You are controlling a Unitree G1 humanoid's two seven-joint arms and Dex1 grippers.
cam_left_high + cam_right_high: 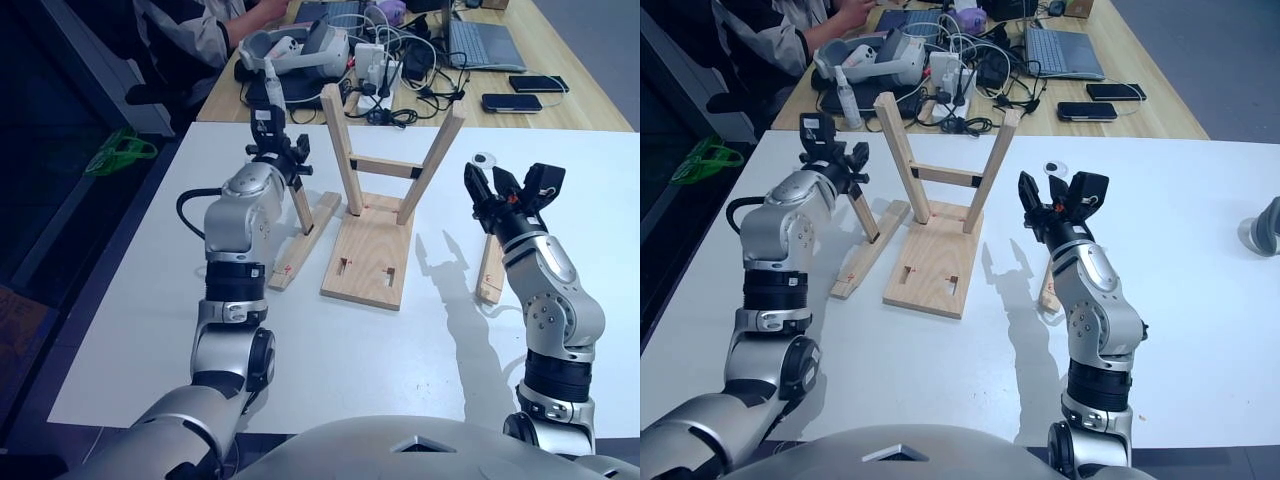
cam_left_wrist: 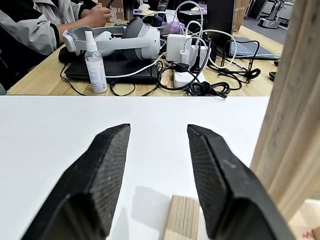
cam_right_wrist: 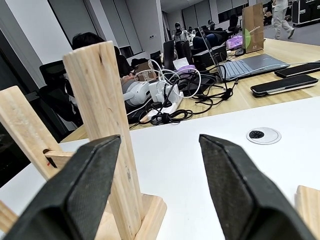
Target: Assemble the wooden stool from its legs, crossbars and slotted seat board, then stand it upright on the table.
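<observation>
The slotted seat board (image 1: 365,255) lies flat mid-table. Two legs (image 1: 342,150) stand in its far slots, joined by a crossbar (image 1: 386,167). Left of the board a second leg-and-crossbar piece (image 1: 300,243) lies on the table with its crossbar (image 1: 302,207) slanting upward. My left gripper (image 1: 283,152) hovers open just above that slanting crossbar's top end (image 2: 182,217), gripping nothing. My right gripper (image 1: 495,186) is open and empty to the right of the standing legs (image 3: 105,115), above a loose leg (image 1: 490,268) lying flat.
Behind the white table (image 1: 150,330) stands a wooden desk with a headset (image 1: 300,45), a spray bottle (image 2: 95,60), tangled cables (image 1: 400,95), a laptop (image 1: 480,40) and phones (image 1: 512,102). A round cable grommet (image 3: 263,135) sits in the table at the far right.
</observation>
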